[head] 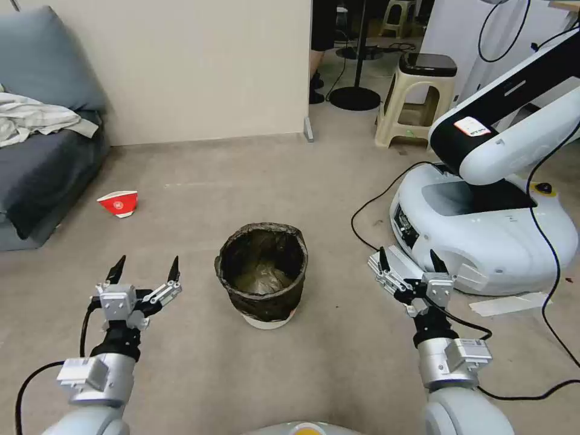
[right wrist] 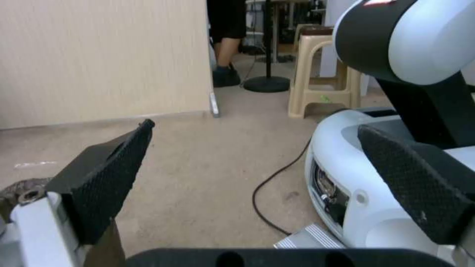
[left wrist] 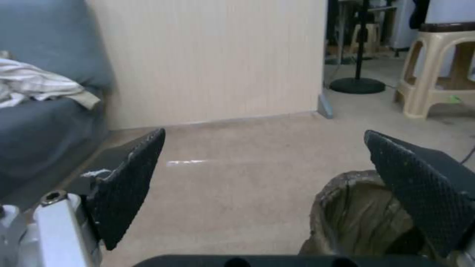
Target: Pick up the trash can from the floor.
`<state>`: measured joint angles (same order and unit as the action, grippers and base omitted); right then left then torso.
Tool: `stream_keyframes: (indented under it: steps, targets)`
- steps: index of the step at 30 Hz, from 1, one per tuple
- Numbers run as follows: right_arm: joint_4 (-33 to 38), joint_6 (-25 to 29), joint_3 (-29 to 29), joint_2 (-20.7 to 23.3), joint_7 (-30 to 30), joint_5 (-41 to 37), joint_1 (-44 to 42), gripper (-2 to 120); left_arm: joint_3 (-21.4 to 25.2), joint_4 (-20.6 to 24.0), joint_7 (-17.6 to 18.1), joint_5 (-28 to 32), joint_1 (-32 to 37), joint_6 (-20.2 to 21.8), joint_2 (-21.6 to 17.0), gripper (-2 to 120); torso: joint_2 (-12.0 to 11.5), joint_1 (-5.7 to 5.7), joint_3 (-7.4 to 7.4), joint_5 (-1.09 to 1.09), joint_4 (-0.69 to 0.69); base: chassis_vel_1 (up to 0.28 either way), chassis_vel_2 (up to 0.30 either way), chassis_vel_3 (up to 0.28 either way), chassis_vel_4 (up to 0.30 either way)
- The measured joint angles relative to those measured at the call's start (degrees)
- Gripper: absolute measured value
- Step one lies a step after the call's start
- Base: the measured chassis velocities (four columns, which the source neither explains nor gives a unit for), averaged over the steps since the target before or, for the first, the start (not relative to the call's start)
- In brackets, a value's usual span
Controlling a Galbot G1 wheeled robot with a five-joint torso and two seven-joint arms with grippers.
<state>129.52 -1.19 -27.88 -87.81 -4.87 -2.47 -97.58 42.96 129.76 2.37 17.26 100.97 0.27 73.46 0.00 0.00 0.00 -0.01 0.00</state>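
From the head view I log the trash can point(head: 262, 275) upright on the floor point(head: 199, 356), midway between my left hand point(head: 145, 269) and right hand point(head: 411, 261), both released with fingers spread and touching nothing. My left wrist view shows the can's bagged rim point(left wrist: 356, 207) just beside one finger point(left wrist: 126, 189), while my right wrist view catches a sliver of that rim point(right wrist: 20, 187) and adds the white robot base point(right wrist: 356, 193) close on the far side. Bare carpet surrounds the can; the red bowl point(head: 119, 202) lies well apart, beyond the left hand.
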Motion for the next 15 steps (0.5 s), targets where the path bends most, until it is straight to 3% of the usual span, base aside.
stream_keyframes:
  steps: [6, 15]
  targets:
    - [-1.1, 0.1, 0.1, -0.3, -0.2, -0.1, 0.4, 100, -2.8, -1.0, 2.3, 3.8, -4.4, 6.3, -4.3, 100, 0.0, 0.00, 0.00, 0.00, 0.00, 0.000, 0.000, 0.000, 0.000]
    - [-2.6, 0.9, -0.1, -0.2, -0.7, -0.1, 0.6, 100, -12.8, -4.7, 5.4, 8.9, -12.8, 15.0, -9.9, 100, 0.0, 0.00, 0.00, 0.00, 0.00, 0.000, 0.000, 0.000, 0.000]
